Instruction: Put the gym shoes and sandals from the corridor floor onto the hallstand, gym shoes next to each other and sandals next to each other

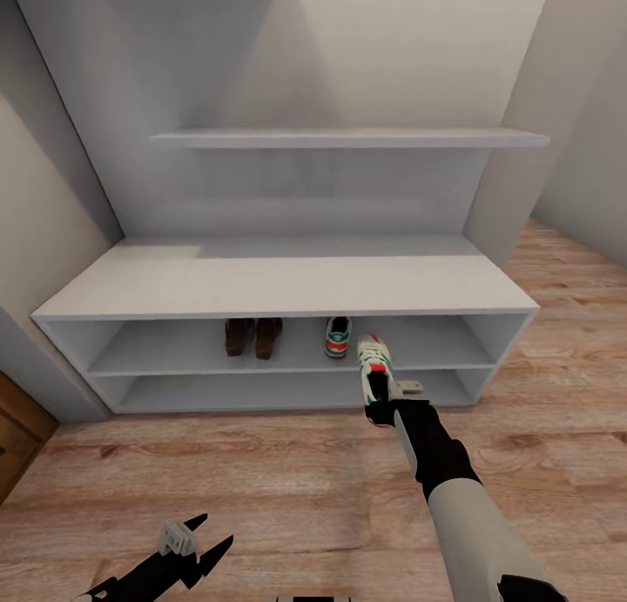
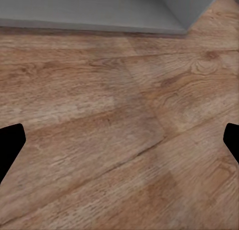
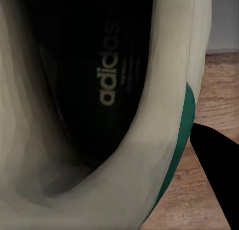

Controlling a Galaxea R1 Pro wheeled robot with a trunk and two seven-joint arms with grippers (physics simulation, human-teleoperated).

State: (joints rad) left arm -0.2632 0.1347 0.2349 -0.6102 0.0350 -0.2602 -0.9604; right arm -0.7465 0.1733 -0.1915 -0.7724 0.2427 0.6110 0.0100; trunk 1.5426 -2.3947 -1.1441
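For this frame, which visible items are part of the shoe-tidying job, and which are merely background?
Part of the job:
- two sandals, on the hallstand's upper open shelf
- gym shoe on the shelf
- second gym shoe, held in the right gripper
- corridor floor

Background:
- floating shelf
- wooden unit at the left edge
- left gripper, open over the floor

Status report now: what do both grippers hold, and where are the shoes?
Right gripper shut on second gym shoe, at rack front. Left gripper open, low over floor. Two sandals and first gym shoe on hallstand upper shelf. Nothing blocking.
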